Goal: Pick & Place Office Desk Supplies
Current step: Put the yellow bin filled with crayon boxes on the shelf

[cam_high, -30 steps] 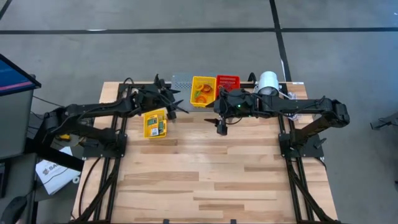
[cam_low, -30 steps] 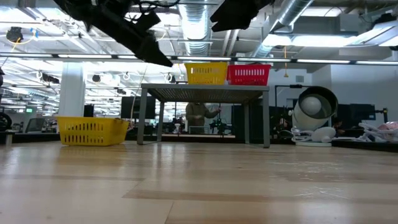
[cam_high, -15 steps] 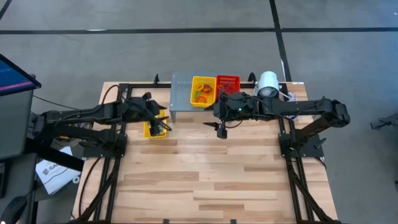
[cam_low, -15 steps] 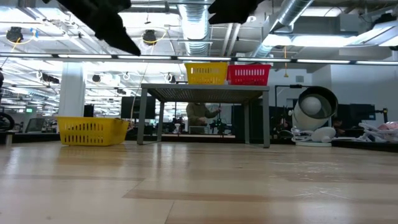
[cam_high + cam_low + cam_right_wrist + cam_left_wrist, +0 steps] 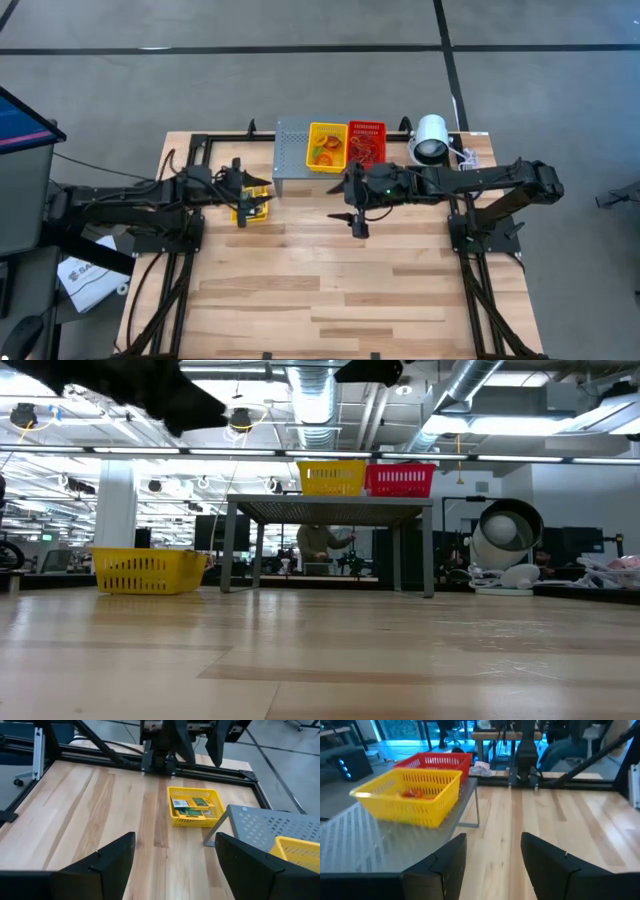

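A grey perforated stand (image 5: 292,143) sits at the table's (image 5: 330,290) far edge. On it, side by side, are a yellow basket (image 5: 327,146) and a red basket (image 5: 366,141). Another yellow basket (image 5: 194,807) rests on the wood just left of the stand. A white lamp (image 5: 431,139) lies to the stand's right. A monitor (image 5: 20,120) stands off the table's left side.

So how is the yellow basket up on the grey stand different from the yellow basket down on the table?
The yellow basket on the stand sits raised on the grey stand, beside a red basket; the yellow basket on the table rests on the wooden table, by itself. The stand one holds orange and red chunky round things; the table one holds flat crayon boxes. Both are yellow mesh baskets.
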`<state>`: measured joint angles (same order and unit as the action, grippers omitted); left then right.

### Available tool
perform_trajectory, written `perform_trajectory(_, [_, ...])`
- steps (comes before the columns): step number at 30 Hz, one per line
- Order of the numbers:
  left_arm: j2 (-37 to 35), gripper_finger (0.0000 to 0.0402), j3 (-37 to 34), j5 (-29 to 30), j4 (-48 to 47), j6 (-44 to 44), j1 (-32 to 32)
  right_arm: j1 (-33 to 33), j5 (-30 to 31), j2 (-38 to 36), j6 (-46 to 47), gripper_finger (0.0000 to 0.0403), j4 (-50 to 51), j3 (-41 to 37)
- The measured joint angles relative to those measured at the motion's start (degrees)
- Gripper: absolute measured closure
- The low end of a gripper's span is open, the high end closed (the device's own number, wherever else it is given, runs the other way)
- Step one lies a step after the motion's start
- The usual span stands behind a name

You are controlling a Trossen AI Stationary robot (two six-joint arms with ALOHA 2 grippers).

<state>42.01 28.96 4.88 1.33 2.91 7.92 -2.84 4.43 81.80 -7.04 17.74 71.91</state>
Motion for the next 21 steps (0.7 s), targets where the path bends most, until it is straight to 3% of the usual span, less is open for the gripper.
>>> perform_trajectory(6, [-8.2,0.022,-2.5,-1.0,-6.6,-3.1,-0.6,-0.3,0.1,-0.1,0.0,0.0132,0.6,0.0])
perform_trajectory(12, [-9.5,0.022,-2.5,-1.1,-14.1,-5.3,-2.8,-0.5,0.0,-0.1,-1.3,0.0132,-4.1,-0.1])
perform_trajectory(18, [-7.8,0.022,-2.5,-1.2,-14.6,-6.7,-4.5,-1.4,-5.3,-0.5,-1.7,0.0132,-30.1,-11.0])
perform_trajectory(21, [-7.8,0.022,-2.5,-1.2,-14.8,-6.7,-4.6,-1.7,-6.6,-4.2,-1.0,0.0132,-41.6,-17.7])
